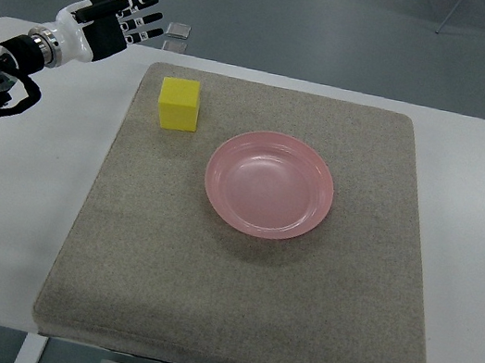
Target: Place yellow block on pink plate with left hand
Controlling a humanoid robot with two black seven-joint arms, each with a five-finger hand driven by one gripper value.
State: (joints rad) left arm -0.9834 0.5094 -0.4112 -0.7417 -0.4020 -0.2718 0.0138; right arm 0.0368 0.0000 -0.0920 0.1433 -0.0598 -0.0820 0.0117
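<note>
A yellow block (179, 104) sits on the grey mat (245, 276) near its far left corner. To its right, near the mat's middle, lies an empty pink plate (269, 183). My left hand (126, 18) hovers over the table's far left corner, up and to the left of the block, well apart from it. Its fingers are stretched out and hold nothing. The right arm does not show.
The mat covers most of a white table (3, 205). A small clear square object (179, 30) lies on the floor just past the table's far edge, close to my left fingertips.
</note>
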